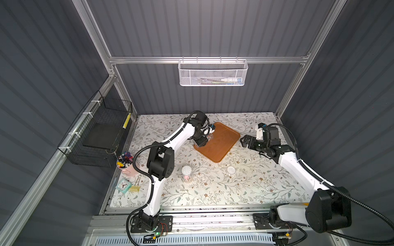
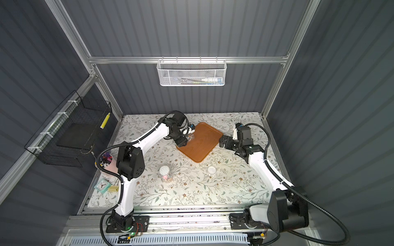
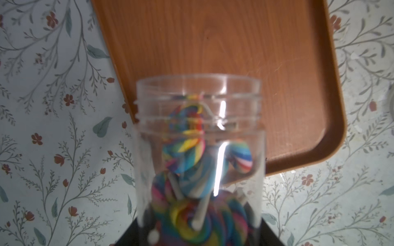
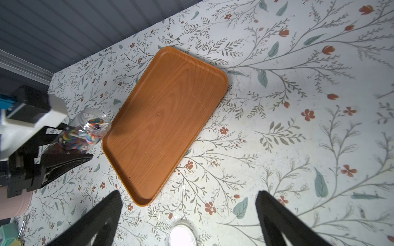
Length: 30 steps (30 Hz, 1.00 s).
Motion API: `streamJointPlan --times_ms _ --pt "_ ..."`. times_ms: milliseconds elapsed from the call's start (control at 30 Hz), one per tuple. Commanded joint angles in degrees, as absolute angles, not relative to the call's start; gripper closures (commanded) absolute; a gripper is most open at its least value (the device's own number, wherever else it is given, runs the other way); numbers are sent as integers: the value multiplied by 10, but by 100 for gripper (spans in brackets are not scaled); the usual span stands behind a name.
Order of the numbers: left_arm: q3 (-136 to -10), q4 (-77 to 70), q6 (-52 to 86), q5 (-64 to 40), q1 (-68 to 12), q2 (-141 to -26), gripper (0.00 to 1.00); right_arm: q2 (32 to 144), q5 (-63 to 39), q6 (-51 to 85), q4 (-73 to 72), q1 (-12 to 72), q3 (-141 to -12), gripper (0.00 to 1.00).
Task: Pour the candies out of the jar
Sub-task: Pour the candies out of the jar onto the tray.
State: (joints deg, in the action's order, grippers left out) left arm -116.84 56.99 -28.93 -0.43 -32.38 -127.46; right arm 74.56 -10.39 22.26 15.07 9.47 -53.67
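The left gripper (image 1: 202,141) clamped the open jar (image 4: 85,132), tilted at the tray's (image 4: 166,119) edge with candies (image 3: 191,170) inside, while the right gripper (image 4: 188,193) gaped empty; pouring so near the rim might spill some onto the table (image 4: 277,85).

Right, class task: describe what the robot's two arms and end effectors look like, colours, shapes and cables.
The left arm and right arm have smooth white links between boxy black joints, each trailed by a black ribbed cable hose. The left end effector and right end effector are black, with flat tapering fingers. A white block sits at each wrist.
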Motion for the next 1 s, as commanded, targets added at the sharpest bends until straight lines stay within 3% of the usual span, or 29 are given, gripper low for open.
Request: streamJointPlan --times_ms 0,100,533,967 --pt "-1217 681 -312 39 -344 -1290 100 748 -117 226 136 95 -527 1" --pt "-1243 700 -315 64 -358 -1302 100 752 -123 228 135 95 -527 1" --pt "-1255 700 -392 365 -418 -1358 100 746 -132 234 131 96 -516 1" --pt "-1219 621 -528 442 -438 -1344 100 749 -138 238 122 96 -511 1"
